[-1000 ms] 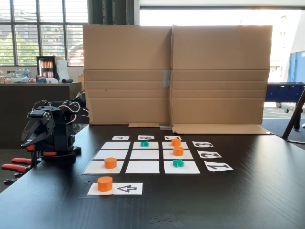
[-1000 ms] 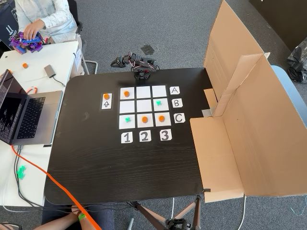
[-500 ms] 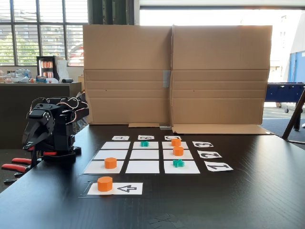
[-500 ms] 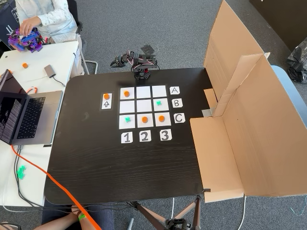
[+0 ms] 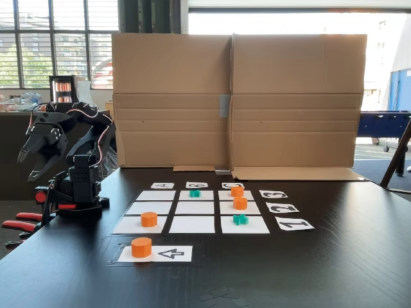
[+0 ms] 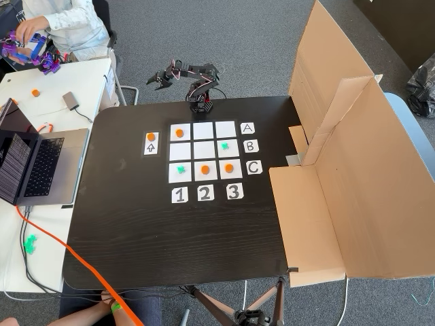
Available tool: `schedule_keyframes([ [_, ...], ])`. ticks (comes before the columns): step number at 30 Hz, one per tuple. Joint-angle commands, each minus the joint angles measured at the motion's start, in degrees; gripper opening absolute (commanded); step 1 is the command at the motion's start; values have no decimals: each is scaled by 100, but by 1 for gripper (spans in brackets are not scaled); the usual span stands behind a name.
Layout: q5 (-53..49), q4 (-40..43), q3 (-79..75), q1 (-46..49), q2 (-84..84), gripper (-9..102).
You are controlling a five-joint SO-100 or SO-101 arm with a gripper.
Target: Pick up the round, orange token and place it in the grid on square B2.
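While claw point(image 5: 27, 168) hangs high at left, off surface point(image 5: 334, 269) edge, jaws a bit apart, holding nothing, round orange token point(image 5: 141, 247) sits on arrow card point(image 5: 156, 254), just left of arrow; grid point(image 5: 194, 208) further right, square B2 point(image 5: 194, 208) bare

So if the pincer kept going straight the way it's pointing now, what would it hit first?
Probably nothing on the table. The pincer is raised and points out past the table edge, away from the grid, toward the white desk. Depth is unclear, but the way looks free at first.
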Motion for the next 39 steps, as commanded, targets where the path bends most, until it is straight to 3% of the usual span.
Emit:
schedule_keyframes([
  [1,-158,615,-1310,-35,-501,30],
  [14,-976,2558,-4034,-844,-2927,44],
  [24,-1248,2558,-4359,-1591,-4052,58],
  [39,-1354,2575,-5361,-2619,-6038,60],
])
